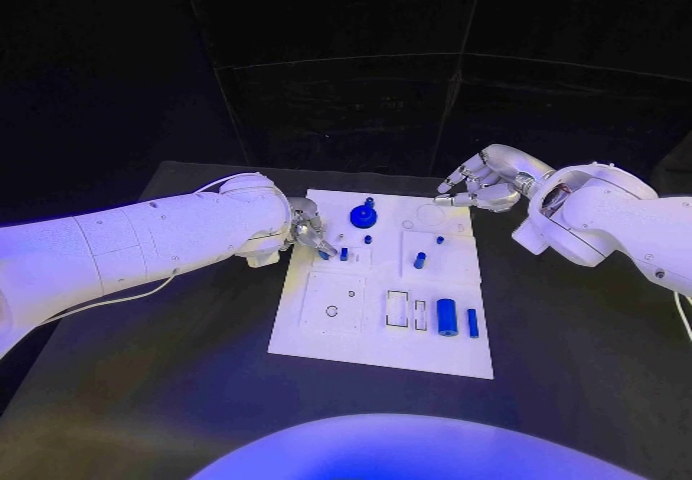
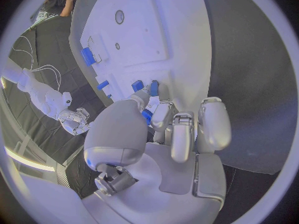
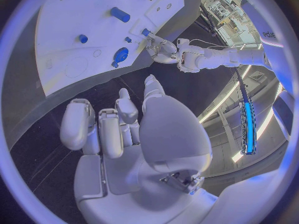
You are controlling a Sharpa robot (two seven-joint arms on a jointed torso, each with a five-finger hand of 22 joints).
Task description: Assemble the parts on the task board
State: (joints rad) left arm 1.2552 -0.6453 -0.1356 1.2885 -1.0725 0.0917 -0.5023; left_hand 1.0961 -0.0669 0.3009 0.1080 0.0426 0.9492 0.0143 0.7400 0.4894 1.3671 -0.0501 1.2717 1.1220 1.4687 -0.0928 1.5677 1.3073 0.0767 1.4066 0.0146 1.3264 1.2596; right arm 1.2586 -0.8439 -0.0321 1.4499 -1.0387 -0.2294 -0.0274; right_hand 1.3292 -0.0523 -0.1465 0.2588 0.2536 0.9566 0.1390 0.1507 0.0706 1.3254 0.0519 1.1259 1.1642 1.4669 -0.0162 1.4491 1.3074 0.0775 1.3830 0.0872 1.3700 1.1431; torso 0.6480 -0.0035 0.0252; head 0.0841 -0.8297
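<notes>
Clearly, the left robot hand (image 1: 307,236) is the working one at this moment. It reaches over the left edge of the task board (image 1: 378,345), and in the left wrist view its fingers (image 2: 177,134) curl down toward a small blue part (image 2: 153,88) near that edge. The thumb and one finger seem to pinch this small blue part, but the fingers hide the contact, so I cannot tell for sure if it is grasped or only touched. I judge that the hand is placed so because it wants to seat this piece into a hole of the board.

Moving to the right, the task board lies flat in the middle of the black table (image 1: 173,400), probably so that both arms reach it equally. On its far part stands a round blue knob (image 1: 362,215), upright, which looks already set in its place. Near it two short blue pegs (image 1: 420,260) stand in the middle of the board. On the near part, a thick blue cylinder (image 1: 447,317) and a thin blue bar (image 1: 472,321) lie side by side, just beside some empty slots; I think they wait there for their turn.

At the right, the right robot hand (image 1: 483,182) hovers beyond the far right corner of the board, apart from it. It holds nothing; its fingers are loosely bent and separated, so it is released. Perhaps it stays aside to leave free space.
</notes>
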